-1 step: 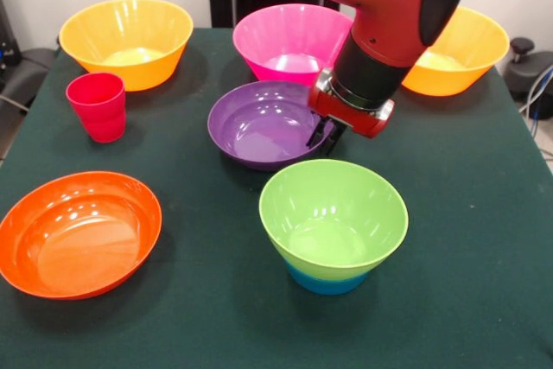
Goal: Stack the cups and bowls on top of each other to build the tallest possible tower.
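step in hand: looks to me like you're going for the purple bowl (263, 124). The gripper (326, 137) is hanging right at its 3 o'clock rim, so I'd call this the reach-and-grab part, nothing lifted yet.

jaws: two dark tips poke down at the purple rim, but I honestly can't tell if they're spread or pinched on it. Too small and dark.

tower so far: lime green bowl (333, 218) sitting in a small blue bowl (327, 281), at about 5 o'clock on the bench (467, 239). Only two pieces high.

everything else: pink bowl (289, 41) at 12, yellow-orange bowls at 10 (126, 41) and 2 (458, 49), red cup (97, 105) at 9, wide orange bowl (78, 232) at 7. All sitting loose, none stacked.

next move: my guess is you need a solid pinch on that purple rim, then lift high enough to clear the lime bowl's lip and drop it centred. The purple one is wide and shallow, so an off-centre drop could tilt it or tip the narrow blue base.

writing/brands: none I can read, no labels on the bowls, cup or arm.
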